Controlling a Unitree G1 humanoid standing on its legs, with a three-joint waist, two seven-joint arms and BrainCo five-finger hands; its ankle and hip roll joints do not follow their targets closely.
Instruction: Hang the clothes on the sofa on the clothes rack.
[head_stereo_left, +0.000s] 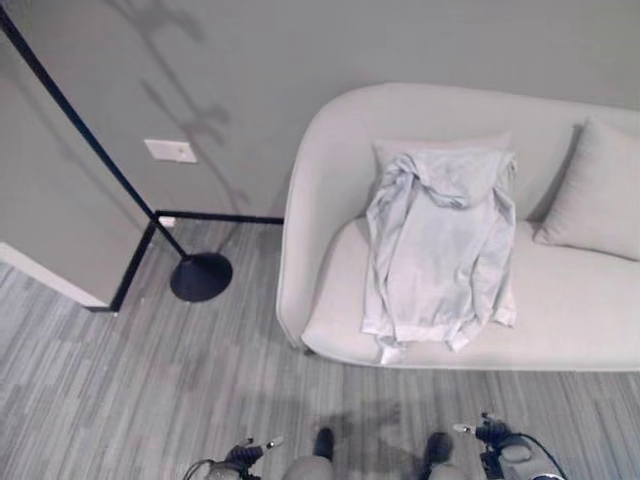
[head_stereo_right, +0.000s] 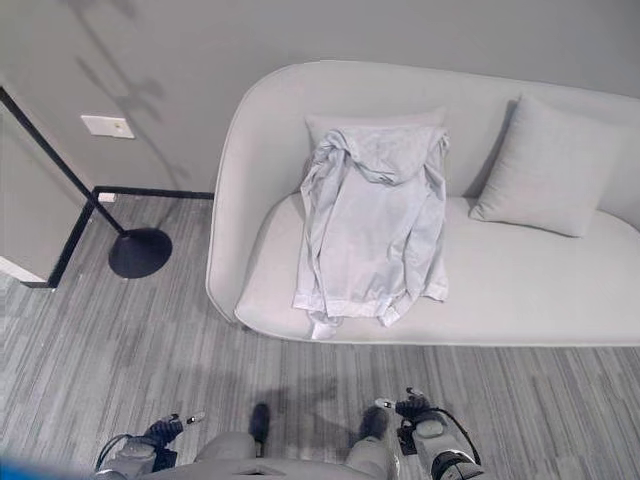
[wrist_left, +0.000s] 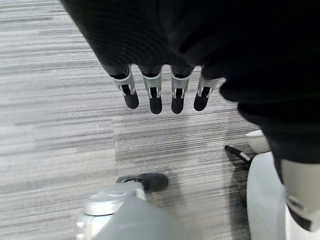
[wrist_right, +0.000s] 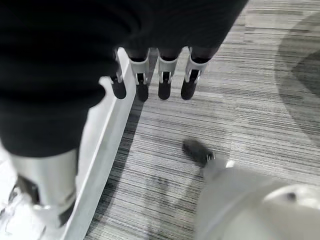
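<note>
Hands hang low, fingers straight and empty: left hand (wrist_left: 160, 95), right hand (wrist_right: 150, 80). Pale jacket (head_stereo_left: 440, 240) lies draped on sofa (head_stereo_left: 330, 290).

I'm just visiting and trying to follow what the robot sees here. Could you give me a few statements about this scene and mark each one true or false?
1. The pale grey jacket lies spread over the sofa, its top against a cushion. True.
2. The left hand grips the jacket. False: it hangs over the floor with straight fingers, holding nothing.
3. A second cushion leans on the sofa's backrest, beside the jacket. True.
4. The jacket already hangs on the black rack. False: the rack stands apart from the sofa, by the wall.
5. The right hand is closed in a fist. False: its fingers are straight.
</note>
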